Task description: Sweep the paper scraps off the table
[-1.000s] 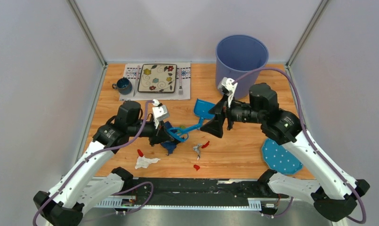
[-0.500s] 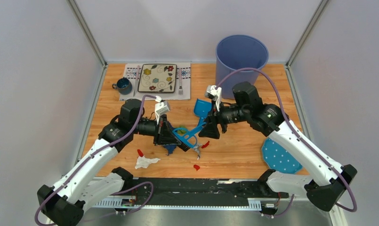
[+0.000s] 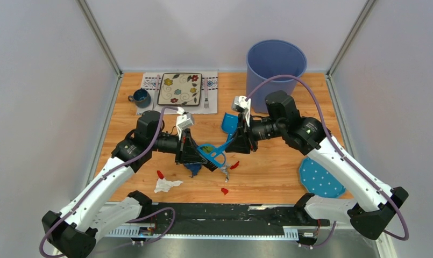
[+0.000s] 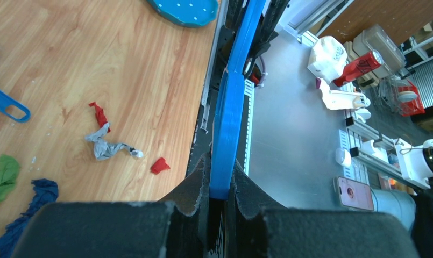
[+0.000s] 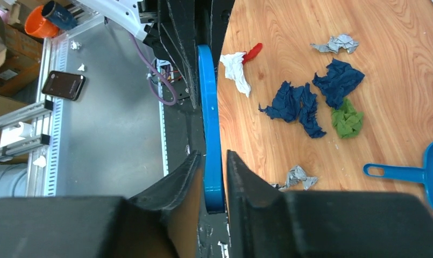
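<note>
orange-brown table (image 3: 268,174) fills the view, with a big blue bucket (image 3: 276,59) at its far right, a plate (image 3: 179,88) on a place mat (image 3: 149,81) far left and a dotted dish (image 3: 320,179) near right. mid-table the left gripper (image 4: 220,185) clamps one end of a flat blue tool (image 4: 227,107). the right gripper (image 5: 211,172) stands narrow around the other end; i cannot tell if it presses. a blue dustpan (image 3: 231,123) lies beside them. the paper scraps (image 5: 292,105) lie scattered below, partly hidden from above by both grippers. a second ago the right gripper was wide and clear of the tool, nearer the bucket.
</note>
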### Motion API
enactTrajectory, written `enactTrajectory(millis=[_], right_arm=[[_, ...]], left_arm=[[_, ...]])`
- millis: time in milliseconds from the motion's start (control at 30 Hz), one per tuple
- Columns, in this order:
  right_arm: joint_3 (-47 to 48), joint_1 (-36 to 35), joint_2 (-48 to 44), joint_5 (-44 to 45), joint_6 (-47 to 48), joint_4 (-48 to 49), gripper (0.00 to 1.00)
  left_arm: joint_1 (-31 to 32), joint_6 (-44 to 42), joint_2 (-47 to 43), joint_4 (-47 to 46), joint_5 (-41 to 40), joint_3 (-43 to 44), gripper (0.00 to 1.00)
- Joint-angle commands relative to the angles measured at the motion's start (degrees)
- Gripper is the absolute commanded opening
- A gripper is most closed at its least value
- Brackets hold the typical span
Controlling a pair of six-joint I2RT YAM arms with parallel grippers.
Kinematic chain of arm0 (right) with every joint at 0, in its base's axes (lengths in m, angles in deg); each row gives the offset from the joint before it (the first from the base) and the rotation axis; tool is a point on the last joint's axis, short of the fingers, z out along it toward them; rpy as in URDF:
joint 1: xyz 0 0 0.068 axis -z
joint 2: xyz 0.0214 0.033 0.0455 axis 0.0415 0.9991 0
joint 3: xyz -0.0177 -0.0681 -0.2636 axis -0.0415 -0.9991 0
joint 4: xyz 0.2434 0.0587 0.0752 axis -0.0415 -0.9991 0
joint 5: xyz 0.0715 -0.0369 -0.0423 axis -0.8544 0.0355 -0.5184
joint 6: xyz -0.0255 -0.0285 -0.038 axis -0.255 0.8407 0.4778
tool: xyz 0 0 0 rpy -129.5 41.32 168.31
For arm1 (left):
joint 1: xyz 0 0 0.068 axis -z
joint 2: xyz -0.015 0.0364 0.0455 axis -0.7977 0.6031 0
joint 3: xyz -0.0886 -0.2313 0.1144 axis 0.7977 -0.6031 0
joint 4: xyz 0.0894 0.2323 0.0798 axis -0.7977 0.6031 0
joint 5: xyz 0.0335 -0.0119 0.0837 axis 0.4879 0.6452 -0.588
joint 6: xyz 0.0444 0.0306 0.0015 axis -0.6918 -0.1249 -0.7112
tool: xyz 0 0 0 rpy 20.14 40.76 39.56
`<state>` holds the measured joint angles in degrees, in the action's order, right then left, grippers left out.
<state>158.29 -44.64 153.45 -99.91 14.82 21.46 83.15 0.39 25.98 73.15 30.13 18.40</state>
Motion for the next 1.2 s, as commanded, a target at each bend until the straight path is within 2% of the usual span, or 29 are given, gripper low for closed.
enactTrajectory(millis=[0, 67, 167, 267, 333, 433, 467, 533, 633, 733, 767, 800, 833, 867, 900, 1033, 1167], right_arm=[[3.1, -0.5, 0.4, -0.9, 0.7, 0.8, 0.24], [3.5, -0.5, 0.5, -0.9, 0.6, 1.1, 0.22], [4.2, -0.5, 0.3, -0.9, 0.9, 1.2, 0.36], [4.9, -0.6, 0.6, -1.0, 1.2, 0.5, 0.35], [5.0, -0.6, 0.9, -1.4, 1.2, 0.5, 0.30], [4.7, -0.8, 1.1, -0.9, 1.0, 0.6, 0.15], [4.3, -0.8, 1.0, -0.5, 1.0, 0.7, 0.07], [2.9, -0.9, 0.5, -0.3, 0.7, 1.3, 0.00], [1.8, -0.9, -0.6, 0.3, 0.7, 1.4, 0.00], [1.6, -0.8, -1.4, 4.8, 0.5, 0.3, 0.00], [1.5, -0.8, -1.5, 8.4, 0.3, 0.0, 0.00], [1.4, -0.5, -1.7, 10.7, -0.1, -0.5, 0.00], [1.3, -0.1, -1.7, 13.0, -0.6, -0.7, 0.00], [0.8, 0.7, -1.7, 17.4, -1.9, -0.8, 0.00], [0.7, 3.0, -1.4, 19.7, -4.0, -1.5, 0.00], [0.3, 9.0, -0.2, 31.3, -8.7, -4.4, 0.00], [-0.7, 10.4, -0.5, 49.1, -10.6, -7.3, 0.00]], left_arm=[[-0.2, -1.1, 0.2, -0.5, 2.1, 3.7, 0.00], [-0.2, -1.7, 0.4, 0.3, 2.6, 4.0, 0.00], [-0.2, -1.6, 0.4, 0.9, 3.2, 3.8, 0.00], [-0.2, -1.6, 0.5, 0.8, 3.2, 3.4, 0.00], [-0.2, -1.7, 0.5, 0.7, 3.4, 3.6, 0.00], [-0.2, -1.3, 0.5, 0.1, 3.6, 3.5, 0.00], [-0.2, -1.3, 0.6, 0.0, 3.6, 3.5, 0.00], [-0.2, -1.5, 0.5, 0.3, 3.5, 3.6, 0.00], [-0.1, -1.4, 0.5, 0.5, 2.8, 3.7, 0.00], [-0.2, -1.3, 0.7, 0.9, -0.5, 4.0, 0.00], [-0.2, -1.6, 0.8, 1.4, -2.1, 4.5, 0.06], [-0.2, -1.6, 0.9, 1.8, -4.2, 4.7, 0.24], [-0.2, -2.1, 1.1, 2.9, -7.8, 5.2, 0.59], [-0.2, -5.1, 1.8, 3.8, -9.0, 6.4, 0.77], [-0.2, -7.1, 2.3, 5.7, -10.1, 7.2, 0.82], [-0.2, -13.9, 7.0, 10.9, -22.9, 13.3, 0.83], [-0.2, -21.2, 19.1, 22.6, -28.8, 25.4, 0.83]])
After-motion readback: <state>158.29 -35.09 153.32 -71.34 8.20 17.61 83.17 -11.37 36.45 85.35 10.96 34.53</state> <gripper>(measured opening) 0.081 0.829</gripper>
